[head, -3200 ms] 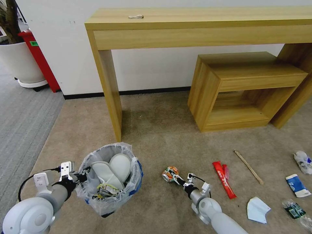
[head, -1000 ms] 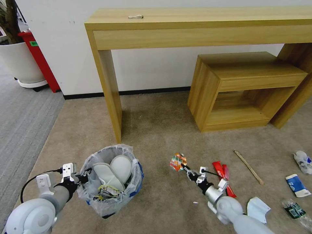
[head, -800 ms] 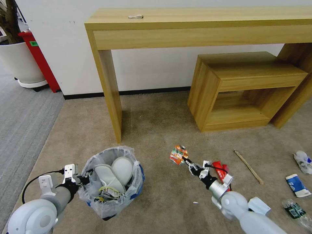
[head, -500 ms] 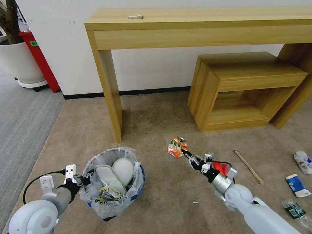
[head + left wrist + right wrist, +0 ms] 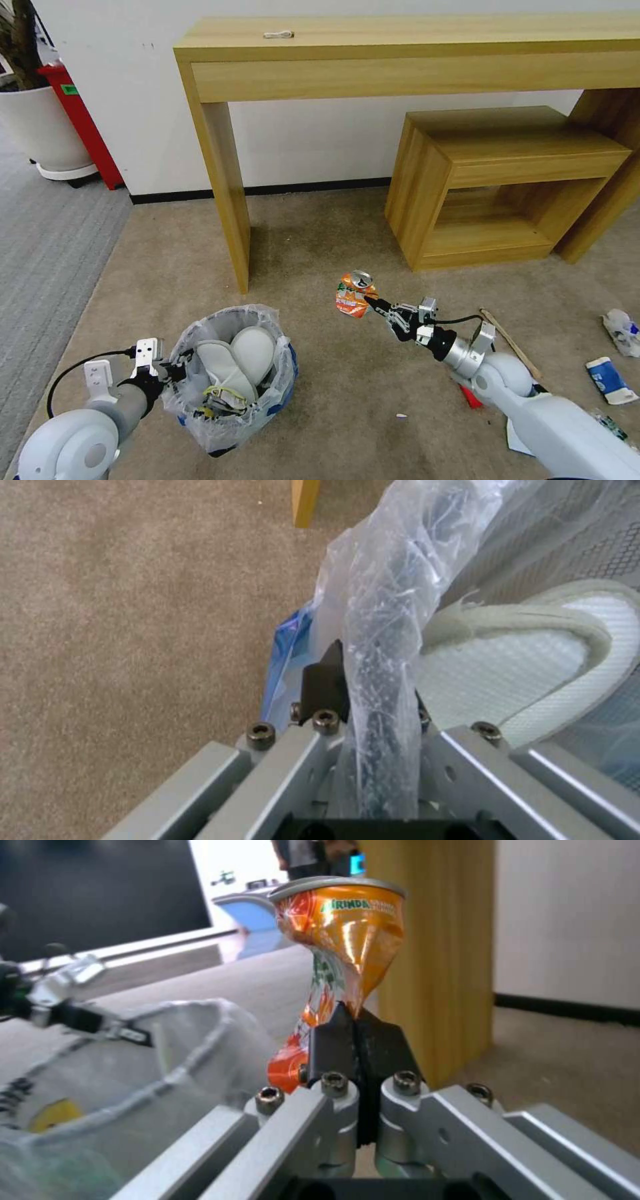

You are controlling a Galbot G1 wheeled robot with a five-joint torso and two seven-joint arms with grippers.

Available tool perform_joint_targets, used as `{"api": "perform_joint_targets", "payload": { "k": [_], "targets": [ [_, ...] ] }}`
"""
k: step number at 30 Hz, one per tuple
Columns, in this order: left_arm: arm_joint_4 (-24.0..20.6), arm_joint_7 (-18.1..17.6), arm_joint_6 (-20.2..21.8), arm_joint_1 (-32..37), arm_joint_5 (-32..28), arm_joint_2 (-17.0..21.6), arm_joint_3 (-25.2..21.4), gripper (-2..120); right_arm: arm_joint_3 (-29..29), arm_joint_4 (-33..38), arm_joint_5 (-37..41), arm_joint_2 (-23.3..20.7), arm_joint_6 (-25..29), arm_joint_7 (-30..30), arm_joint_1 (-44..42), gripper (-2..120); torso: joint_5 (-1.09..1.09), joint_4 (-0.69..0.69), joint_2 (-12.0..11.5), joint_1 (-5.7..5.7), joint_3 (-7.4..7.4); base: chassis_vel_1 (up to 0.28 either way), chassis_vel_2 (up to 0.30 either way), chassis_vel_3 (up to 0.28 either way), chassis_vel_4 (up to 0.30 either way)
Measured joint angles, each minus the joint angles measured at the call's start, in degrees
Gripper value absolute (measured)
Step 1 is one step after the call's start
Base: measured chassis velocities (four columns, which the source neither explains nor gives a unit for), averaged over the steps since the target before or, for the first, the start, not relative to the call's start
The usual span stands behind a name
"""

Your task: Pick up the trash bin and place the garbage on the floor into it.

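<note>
1. At about 8 o'clock in the head view, the left gripper (image 5: 175,369) is clamped on the near-left rim of the trash bin (image 5: 230,377). The left wrist view shows its dark fingers (image 5: 325,682) pinching the bag-wrapped rim between them.
2. The trash bin sits at roughly 7 o'clock on the beige floor (image 5: 320,253), lined with a crinkly translucent bag (image 5: 393,580) with blue patches. Two white slippers (image 5: 233,357) lie inside it, with small litter beneath them.
3. At 11 o'clock beyond the bin stands the leg of a long wooden table (image 5: 227,193).
4. Near the centre, the crushed can (image 5: 354,294), orange and pinched at the waist, hangs in the air above the carpet, at about 2 o'clock from the bin and well apart from it.
5. The right gripper (image 5: 379,307) is closed on the can's lower part; the right wrist view shows both black fingers (image 5: 337,1040) pressed together on the crumpled metal (image 5: 343,940), with the bin's bagged rim (image 5: 167,1050) lower and farther off.
6. At 4 o'clock, a wooden stick (image 5: 510,343) lies on the carpet just beyond the right arm, and a bit of red wrapper (image 5: 470,397) peeks from under it.
7. At 3 to 4 o'clock, near the edge, lie a crumpled piece of plastic (image 5: 617,327) and a blue-and-white piece of litter (image 5: 607,380).
</note>
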Motion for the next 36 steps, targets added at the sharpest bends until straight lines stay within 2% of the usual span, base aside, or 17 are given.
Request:
{"api": "perform_joint_targets", "payload": {
  "k": [5, 19, 25, 36],
  "targets": [
    [-0.13, 0.04, 0.28, -0.45, 0.05, 0.09, 0.23, 1, -2.46, 3.83, -0.75, -1.75, -0.55, 0.86, 1.90, 0, 0.00, 0.00, 0.00, 0.00, 0.00, 0.000, 0.000, 0.000, 0.000],
    [0.27, 0.17, 0.43, -1.31, -0.27, 1.50, 0.66, 1, -15.85, 9.25, 0.21, -5.91, -3.50, 3.90, 12.63, 0, 0.00, 0.00, 0.00, 0.00, 0.00, 0.000, 0.000, 0.000, 0.000],
    [0.25, 0.20, 0.45, -1.41, -0.38, 1.63, 0.69, 1, -19.27, 9.56, 0.29, -5.61, -3.63, 4.69, 16.52, 0, 0.00, 0.00, 0.00, 0.00, 0.00, 0.000, 0.000, 0.000, 0.000],
    [-0.09, 0.13, 0.49, -1.16, -1.15, 2.37, 0.05, 1, -26.08, 8.13, 0.91, -2.29, -3.80, 5.12, 22.84, 0, 0.01, 0.00, 0.00, 0.00, 0.00, 0.000, 0.000, 0.000, 0.000]
  ]
}}
